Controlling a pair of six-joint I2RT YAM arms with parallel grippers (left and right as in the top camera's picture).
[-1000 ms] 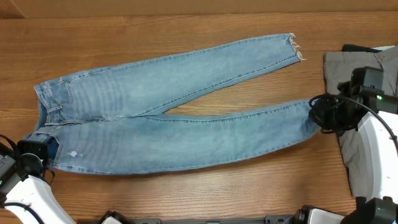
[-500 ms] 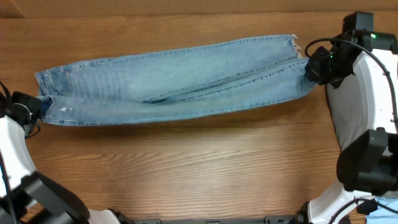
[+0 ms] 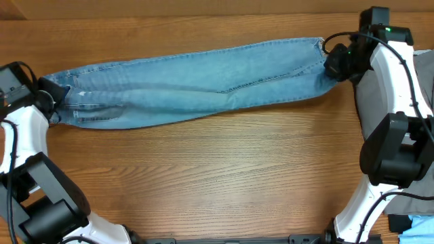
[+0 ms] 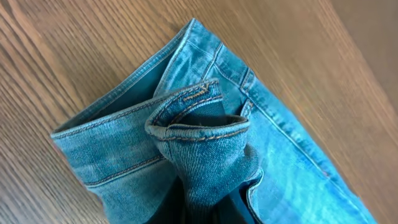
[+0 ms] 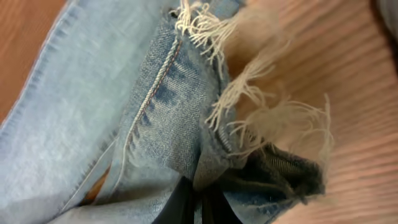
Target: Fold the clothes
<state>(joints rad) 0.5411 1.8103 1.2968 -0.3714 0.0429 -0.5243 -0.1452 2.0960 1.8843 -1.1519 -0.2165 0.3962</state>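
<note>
The light blue jeans [image 3: 190, 85] lie across the far half of the table, folded lengthwise with one leg over the other. My left gripper [image 3: 49, 100] is shut on the waistband at the left end; in the left wrist view the bunched waistband [image 4: 199, 137] fills the jaws. My right gripper [image 3: 333, 65] is shut on the frayed hems at the right end; the right wrist view shows the white frayed threads [image 5: 249, 99] and the denim [image 5: 161, 124] pinched between the fingers.
Grey trousers [image 3: 376, 102] lie at the right edge under the right arm. A blue object [image 3: 417, 224] shows at the bottom right corner. Bare wooden tabletop [image 3: 217, 176] spans the near half.
Both grippers carried the near leg and waist side away from me over the far leg. The jeans went from spread open to folded lengthwise in a narrow strip.
</note>
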